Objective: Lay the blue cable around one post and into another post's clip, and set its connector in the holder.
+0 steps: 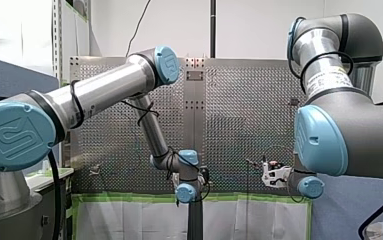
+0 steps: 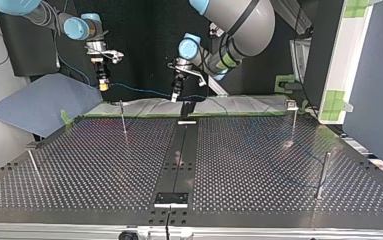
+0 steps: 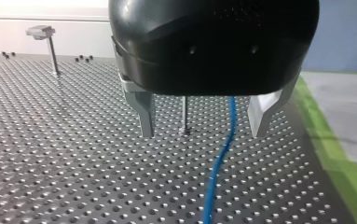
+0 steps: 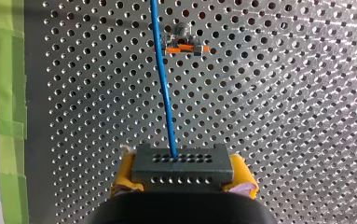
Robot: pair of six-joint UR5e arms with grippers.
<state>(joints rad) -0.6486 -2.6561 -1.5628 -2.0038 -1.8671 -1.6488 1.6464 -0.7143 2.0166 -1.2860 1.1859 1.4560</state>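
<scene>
My right gripper (image 4: 183, 176) is shut, its yellow pads clamping the grey perforated connector (image 4: 181, 161) of the blue cable (image 4: 164, 79). The cable runs ahead from it, past a post with an orange clip (image 4: 181, 43). In the top view my right gripper (image 2: 101, 84) hangs at the far left edge of the table and the cable (image 2: 144, 91) stretches across to my left gripper (image 2: 175, 95). My left gripper (image 3: 203, 133) is open just above the board. The cable (image 3: 223, 154) passes loosely between its metal fingers (image 3: 144, 116), and a thin post (image 3: 184, 114) stands just ahead.
Thin posts stand on the perforated table (image 2: 259, 165): one (image 2: 123, 117) near my right gripper, one (image 2: 294, 117) at the far right, two (image 2: 323, 175) (image 2: 33, 162) nearer the camera. Black holder blocks (image 2: 171, 198) (image 2: 187, 114) sit on the centre strip. Green tape (image 3: 334, 154) edges the board.
</scene>
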